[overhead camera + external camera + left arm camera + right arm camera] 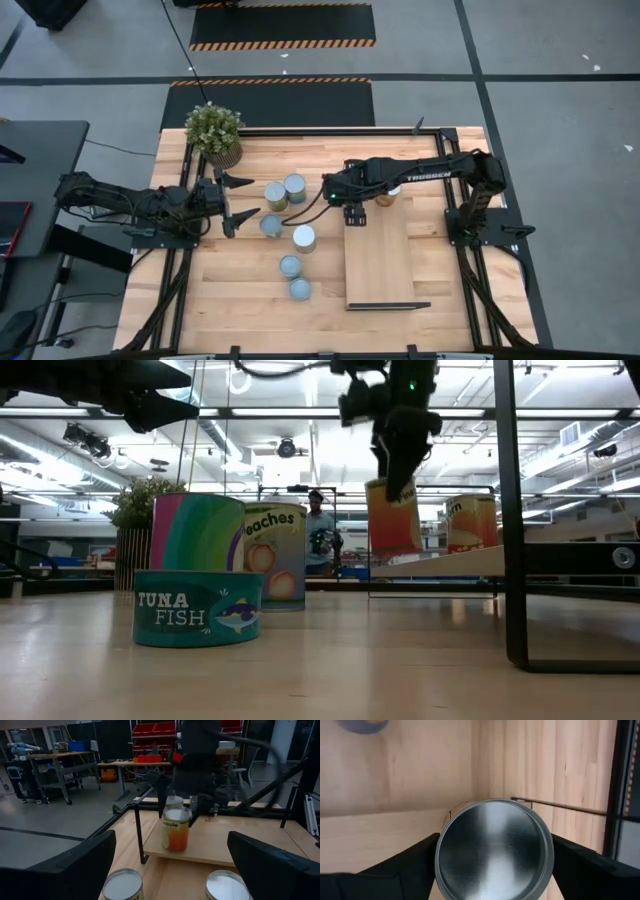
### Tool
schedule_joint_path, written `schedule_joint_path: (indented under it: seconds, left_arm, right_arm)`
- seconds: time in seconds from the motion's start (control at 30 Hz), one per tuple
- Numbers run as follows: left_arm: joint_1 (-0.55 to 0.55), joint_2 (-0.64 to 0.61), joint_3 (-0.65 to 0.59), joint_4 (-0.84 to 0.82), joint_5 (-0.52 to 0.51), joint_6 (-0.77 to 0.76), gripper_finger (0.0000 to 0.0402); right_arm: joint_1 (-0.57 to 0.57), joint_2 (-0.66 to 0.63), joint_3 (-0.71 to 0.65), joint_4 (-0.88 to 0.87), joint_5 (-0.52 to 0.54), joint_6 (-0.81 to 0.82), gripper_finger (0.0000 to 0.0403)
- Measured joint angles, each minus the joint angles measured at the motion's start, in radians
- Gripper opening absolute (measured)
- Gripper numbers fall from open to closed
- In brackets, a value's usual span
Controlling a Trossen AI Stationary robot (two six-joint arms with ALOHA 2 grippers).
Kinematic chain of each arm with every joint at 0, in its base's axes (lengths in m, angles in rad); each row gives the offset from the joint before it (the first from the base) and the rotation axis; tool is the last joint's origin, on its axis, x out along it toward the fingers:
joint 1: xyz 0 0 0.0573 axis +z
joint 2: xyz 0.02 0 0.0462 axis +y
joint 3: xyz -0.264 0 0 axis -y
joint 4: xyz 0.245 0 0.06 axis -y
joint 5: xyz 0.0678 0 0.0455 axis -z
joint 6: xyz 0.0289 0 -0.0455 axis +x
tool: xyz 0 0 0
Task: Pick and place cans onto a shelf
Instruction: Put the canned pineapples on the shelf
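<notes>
My right gripper (355,212) is over the far end of the light-wood shelf (380,265), shut on an orange-labelled can (393,515) with a silvery top (495,850). A second orange can (388,195) stands on the shelf's far end, beside it. Several more cans stand upright on the table left of the shelf, among them two (275,195) (295,187) just in front of my left gripper (238,198). That gripper is open and empty; their tops show between its fingers in the left wrist view (122,885). My right gripper pinches the can between its two fingers, on opposite sides of its wall at the top rim (440,855). The fingers (410,865) come from above, pointing down. The can is upright, its bottom (175,849) at the shelf's surface near the left edge; resting or just above, I cannot tell.
A potted plant (214,132) stands at the table's far left corner. The shelf's thin black frame (388,305) closes its near end. A black post (510,510) stands at the right of the low view. The near part of the shelf board is bare.
</notes>
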Motion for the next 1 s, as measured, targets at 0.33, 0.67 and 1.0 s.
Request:
schedule_joint_path:
  seconds: [0.33,0.67,1.0]
  left_arm:
    - [0.000,0.000,0.000,-0.008,0.000,-0.007,0.0389]
    - [0.000,0.000,0.000,-0.009,-0.001,-0.020,0.0389]
    - [0.000,0.000,0.000,-0.017,-0.003,-0.018,0.0389]
  right_arm:
    - [-0.053,-0.068,-0.134,0.114,0.001,0.018,0.0350]
    - [-0.071,-0.059,-0.125,-0.006,-0.003,0.025,0.0388]
    - [-0.011,-0.060,-0.101,-0.103,0.061,0.081,0.0377]
